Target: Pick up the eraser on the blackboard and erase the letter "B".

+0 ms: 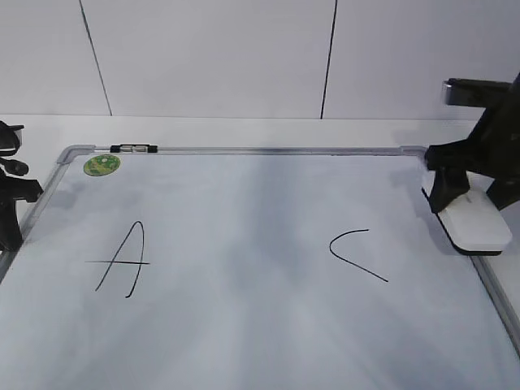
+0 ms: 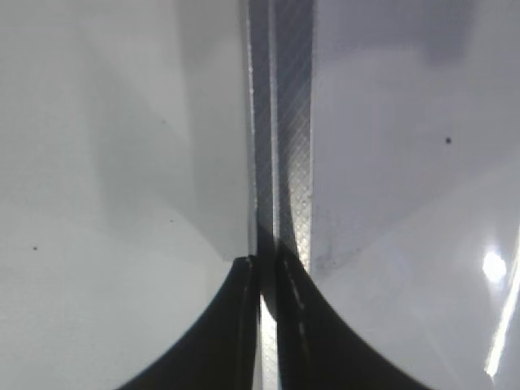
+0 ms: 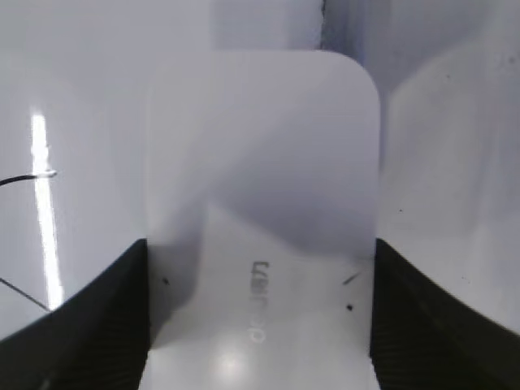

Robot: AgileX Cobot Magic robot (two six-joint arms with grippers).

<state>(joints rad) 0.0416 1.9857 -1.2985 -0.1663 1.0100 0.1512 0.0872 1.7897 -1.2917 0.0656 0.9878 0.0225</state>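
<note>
Right gripper [image 3: 260, 325] grasps eraser [image 1: 475, 221] at blackboard [image 1: 244, 151] right edge; no "B" visible between "A" [image 1: 122, 260] and "C" [image 1: 357, 254]; left gripper [image 2: 266, 325] clenched, idle; next: release eraser

My right black pincer [image 1: 465, 188] sits on the white rounded plastic eraser with a dark underside [image 1: 475, 224] at the right edge of the large white silver-framed board [image 1: 260, 151], which bears a black "A" [image 1: 122, 260] and an angular "C" [image 1: 356, 254].
</note>
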